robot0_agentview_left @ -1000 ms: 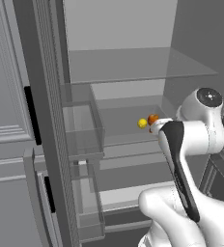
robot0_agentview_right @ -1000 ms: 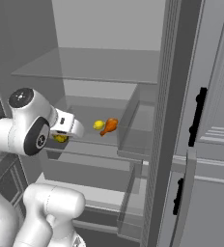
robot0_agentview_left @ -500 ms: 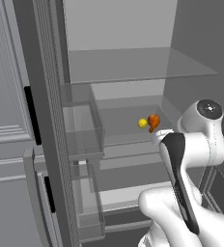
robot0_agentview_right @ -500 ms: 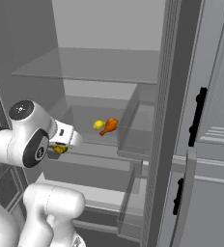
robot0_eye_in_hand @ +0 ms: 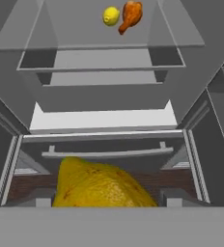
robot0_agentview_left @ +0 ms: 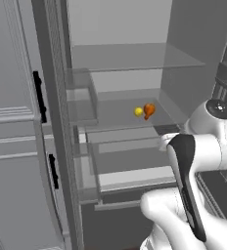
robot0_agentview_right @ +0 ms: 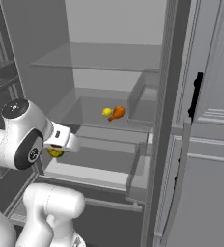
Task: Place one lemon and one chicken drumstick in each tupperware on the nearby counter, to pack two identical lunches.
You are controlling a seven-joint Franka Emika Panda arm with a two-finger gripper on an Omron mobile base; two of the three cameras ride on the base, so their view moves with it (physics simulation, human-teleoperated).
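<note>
My gripper point(robot0_eye_in_hand: 109, 201) is shut on a lemon point(robot0_eye_in_hand: 99, 185), which bulks large and yellow at the bottom of the hand view. From the right base view the same lemon point(robot0_agentview_right: 55, 153) hangs under my hand, out in front of the open fridge. A second lemon point(robot0_agentview_left: 138, 112) point(robot0_agentview_right: 106, 112) point(robot0_eye_in_hand: 111, 15) lies on a middle fridge shelf, with a brown chicken drumstick point(robot0_agentview_left: 148, 110) point(robot0_agentview_right: 117, 113) point(robot0_eye_in_hand: 130, 15) touching its right side. The tupperware and the counter are out of view.
The fridge stands open, with glass shelves point(robot0_agentview_left: 130, 58) above and a pale drawer front point(robot0_eye_in_hand: 102, 120) below the food shelf. Open door bins point(robot0_agentview_left: 81, 97) point(robot0_agentview_right: 143, 96) flank the opening. A dark brown surface point(robot0_eye_in_hand: 27, 181) shows low behind the held lemon.
My hand has drawn back and down from the food shelf with the lemon in it. The lemon and drumstick on the shelf have not moved.
</note>
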